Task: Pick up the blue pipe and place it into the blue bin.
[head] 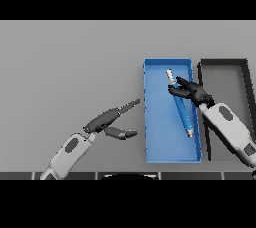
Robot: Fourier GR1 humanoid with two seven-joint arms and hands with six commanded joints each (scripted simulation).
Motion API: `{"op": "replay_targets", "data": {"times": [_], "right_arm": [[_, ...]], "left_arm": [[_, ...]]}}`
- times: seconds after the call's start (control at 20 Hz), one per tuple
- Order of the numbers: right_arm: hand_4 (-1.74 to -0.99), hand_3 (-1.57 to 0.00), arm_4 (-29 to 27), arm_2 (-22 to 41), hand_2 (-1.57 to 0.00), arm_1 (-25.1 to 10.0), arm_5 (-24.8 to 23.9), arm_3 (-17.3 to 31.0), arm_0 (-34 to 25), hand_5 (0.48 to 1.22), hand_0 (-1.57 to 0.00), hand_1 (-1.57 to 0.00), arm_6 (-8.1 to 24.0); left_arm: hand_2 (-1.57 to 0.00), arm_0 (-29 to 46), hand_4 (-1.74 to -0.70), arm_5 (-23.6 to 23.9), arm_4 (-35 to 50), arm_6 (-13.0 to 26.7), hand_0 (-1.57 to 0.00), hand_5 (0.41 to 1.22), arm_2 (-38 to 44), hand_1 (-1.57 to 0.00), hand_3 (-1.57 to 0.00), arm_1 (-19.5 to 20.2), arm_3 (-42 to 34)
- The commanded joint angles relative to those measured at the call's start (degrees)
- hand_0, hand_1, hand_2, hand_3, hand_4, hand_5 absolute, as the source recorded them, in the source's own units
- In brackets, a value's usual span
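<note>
1. Blue pipe (181,108) lies lengthwise inside the blue bin (156,137), running from just beyond the right hand's fingertips back toward the robot, with silver ends showing at both tips.
2. The right hand (192,91) sits over the far part of the pipe, its dark fingers curled across it. Whether they grip the pipe or merely rest on it cannot be told for sure, but they look wrapped around it.
3. Whether the pipe rests on the bin floor or hangs just above it is not clear from this view.
4. Step in hand, as I judge it: the last one, the placing. The pipe is already within the bin walls, so the carrying looks done.
5. What the next move calls for, in my judgement: loosening the fingers so the pipe settles flat, then lifting the hand straight up and clear of the bin wall on its outer side without dragging the pipe along.
6. The left hand (111,122) is well apart from the bin, on its left side, low over the table (70,62), fingers stretched out and thumb spread, holding nothing.
7. Count: one blue pipe, one blue bin, one dark bin (225,74) just beyond the right hand on its outer side, touching or nearly touching the blue one, and two hands.
</note>
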Motion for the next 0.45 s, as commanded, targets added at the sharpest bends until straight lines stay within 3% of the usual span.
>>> {"op": "replay_targets", "data": {"times": [0.0, 0.4], "right_arm": [[-1.182, -0.02, 0.0, 0.1, -0.04, 0.1, -0.2, 0.5, -0.4, 0.807, -0.05, -0.04, 0.0], [-1.186, -0.01, 1.0, 0.6, -0.01, 0.2, 0.7, 0.8, -0.2, 0.769, -0.02, -0.01, -1.8]], "left_arm": [[0.0, 0.4, -0.83, 0.1, -0.2, 0.0, 0.0, 0.471, -0.1, 0.0, 0.0, 0.1, 0.0], [0.0, -1.8, -0.83, 0.0, 0.2, 0.8, 0.0, 0.474, 1.1, 0.0, 0.0, 0.2, 1.2]]}}
